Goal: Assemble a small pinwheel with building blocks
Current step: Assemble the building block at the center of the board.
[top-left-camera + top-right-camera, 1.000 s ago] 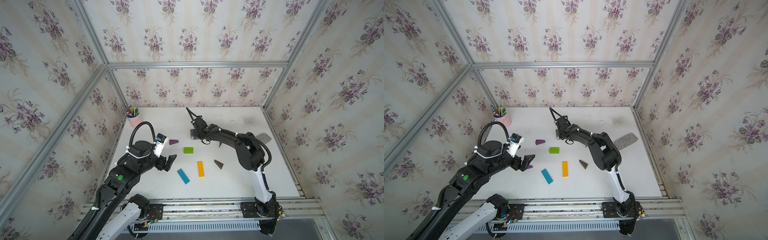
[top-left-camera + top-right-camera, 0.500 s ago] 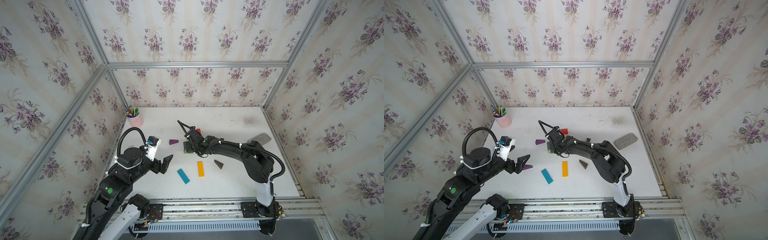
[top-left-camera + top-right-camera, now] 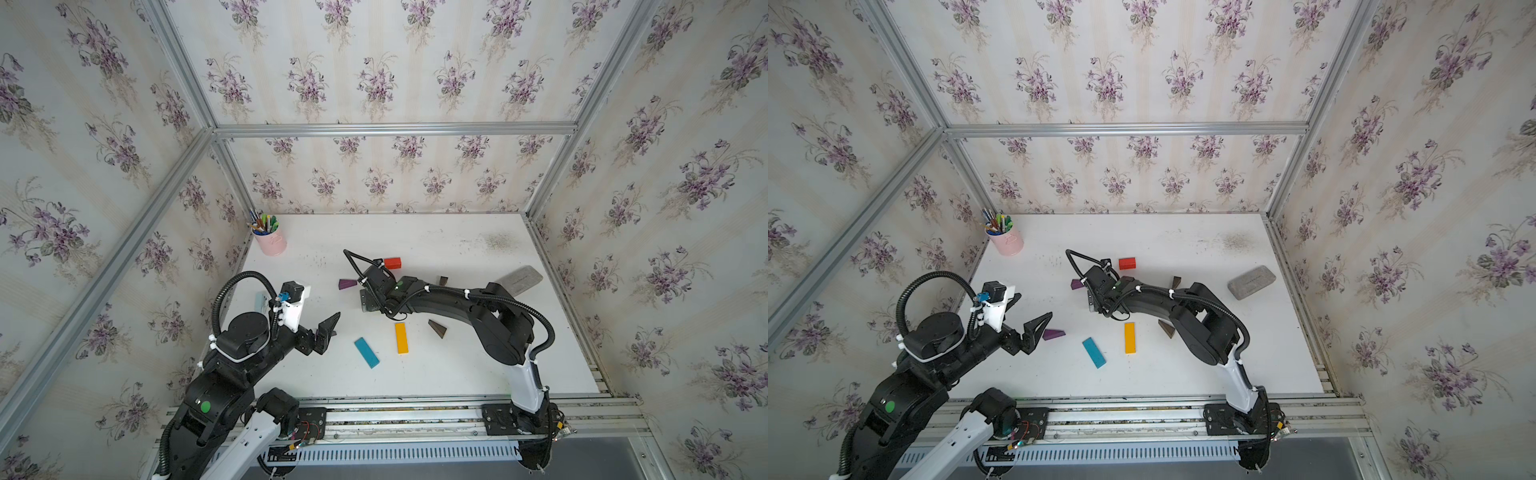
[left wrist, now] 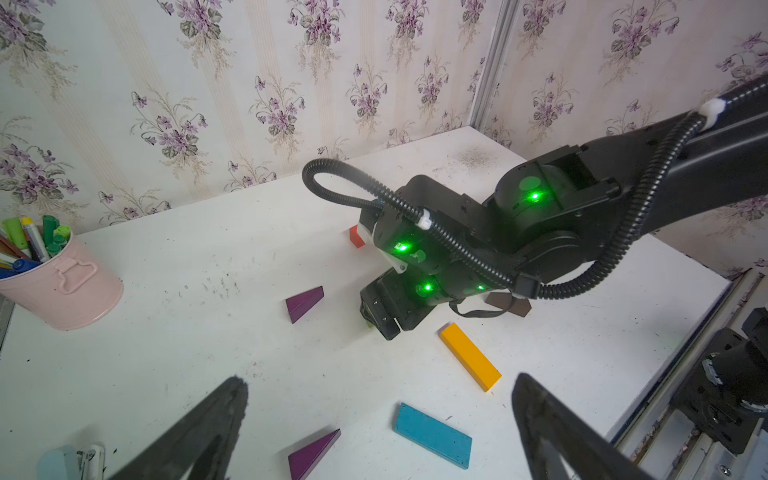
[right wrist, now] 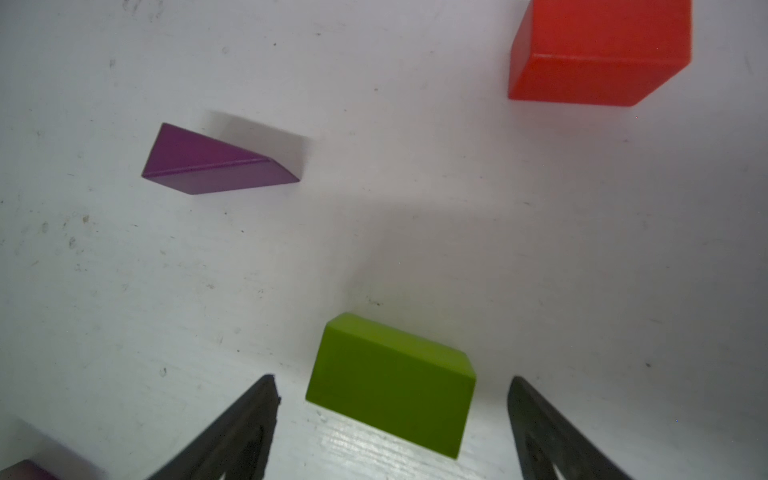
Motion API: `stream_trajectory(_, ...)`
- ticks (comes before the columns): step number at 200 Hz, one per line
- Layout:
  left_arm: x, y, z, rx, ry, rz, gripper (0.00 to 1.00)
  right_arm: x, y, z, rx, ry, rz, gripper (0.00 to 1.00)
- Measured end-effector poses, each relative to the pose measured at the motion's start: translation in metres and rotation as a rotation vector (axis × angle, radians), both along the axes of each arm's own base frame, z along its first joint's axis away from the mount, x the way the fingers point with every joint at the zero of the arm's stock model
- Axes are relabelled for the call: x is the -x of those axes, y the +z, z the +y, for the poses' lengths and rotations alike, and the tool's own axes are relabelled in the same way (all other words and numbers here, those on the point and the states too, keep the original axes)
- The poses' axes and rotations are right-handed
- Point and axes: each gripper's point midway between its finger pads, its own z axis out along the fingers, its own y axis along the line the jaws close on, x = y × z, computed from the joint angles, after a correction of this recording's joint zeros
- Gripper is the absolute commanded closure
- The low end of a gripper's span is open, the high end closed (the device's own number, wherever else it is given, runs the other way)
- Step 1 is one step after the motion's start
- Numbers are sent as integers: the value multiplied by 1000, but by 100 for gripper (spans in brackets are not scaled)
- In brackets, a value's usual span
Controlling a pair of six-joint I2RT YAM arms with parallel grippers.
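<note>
Ideally the right gripper (image 5: 392, 379), spread astride the green block (image 5: 390, 399) at frame bottom, should close squarely on its sides; left gripper (image 4: 379, 378) gapes empty.

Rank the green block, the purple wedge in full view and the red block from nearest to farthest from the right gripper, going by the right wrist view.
1. green block: between the open jaws of the right gripper, with a gap showing on each side.
2. purple wedge: farther out, off to one side.
3. red block: farthest, off to the opposite side.
</note>
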Motion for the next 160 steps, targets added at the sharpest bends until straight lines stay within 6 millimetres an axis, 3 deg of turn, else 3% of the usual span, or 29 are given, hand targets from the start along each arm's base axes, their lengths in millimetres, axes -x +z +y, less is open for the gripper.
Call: stream_trajectory(160, 2, 2, -1, 8, -11, -8, 0, 4, -12, -2, 37, -1, 13, 32)
